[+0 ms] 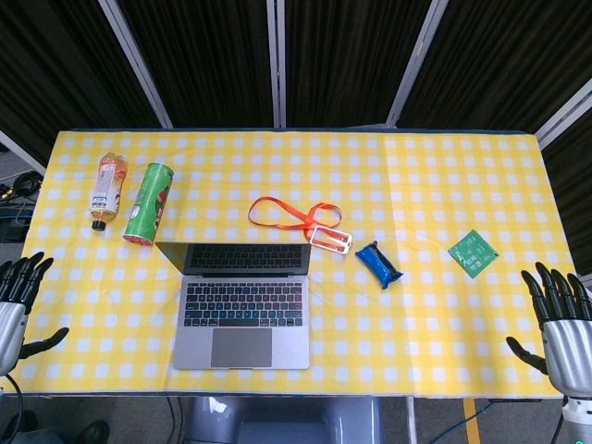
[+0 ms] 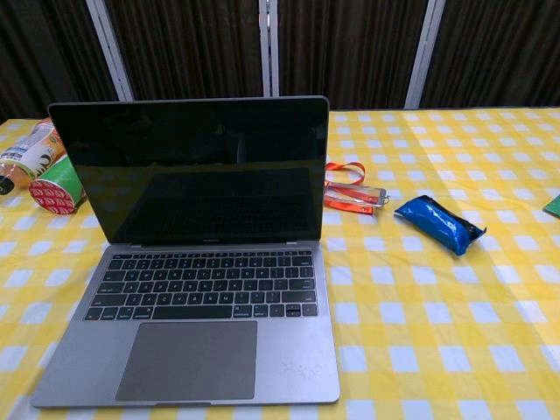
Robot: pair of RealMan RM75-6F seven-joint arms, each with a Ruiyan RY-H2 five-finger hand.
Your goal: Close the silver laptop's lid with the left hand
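The silver laptop (image 1: 242,305) sits open near the table's front edge, left of centre, its dark screen (image 2: 197,171) standing upright and facing me. My left hand (image 1: 17,296) hangs at the table's front left corner, fingers spread and holding nothing, well left of the laptop. At the front right corner my right hand (image 1: 560,319) is likewise spread and empty. Neither hand appears in the chest view.
A green chip can (image 1: 149,203) and a drink bottle (image 1: 107,189) lie behind and left of the laptop. An orange lanyard with a badge (image 1: 301,220) and a blue packet (image 1: 379,264) lie to its right. A green card (image 1: 474,252) lies further right on the yellow checked cloth (image 1: 416,185).
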